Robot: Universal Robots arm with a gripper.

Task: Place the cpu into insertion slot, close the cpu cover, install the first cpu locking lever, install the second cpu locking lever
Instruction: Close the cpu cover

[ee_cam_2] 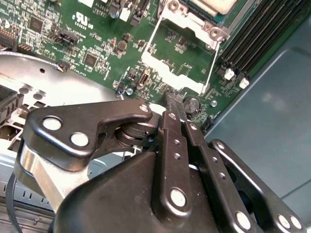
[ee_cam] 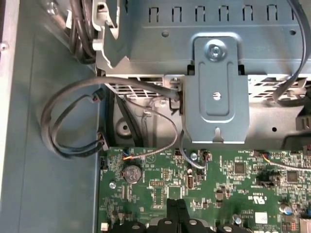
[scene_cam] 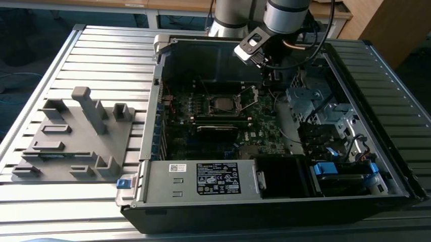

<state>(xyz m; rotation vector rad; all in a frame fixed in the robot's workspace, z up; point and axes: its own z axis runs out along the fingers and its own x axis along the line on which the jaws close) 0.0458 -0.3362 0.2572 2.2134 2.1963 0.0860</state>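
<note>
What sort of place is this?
Probably a robotics lab or test workshop: an open black metal computer case lies on a ribbed grey metal table, beside a grey plastic fixture block.

Green motherboard (ee_cam_2: 97, 29), silver cpu cover (ee_cam_2: 170, 75), black pincer (ee_cam_2: 173, 99)

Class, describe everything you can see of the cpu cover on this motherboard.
The cpu cover is a thin, shiny silver metal frame around a large open window. It is swung open, hinged on the side by the cpu, its free edge over the green board. The shut claw ends at that free edge; contact cannot be told.
</note>
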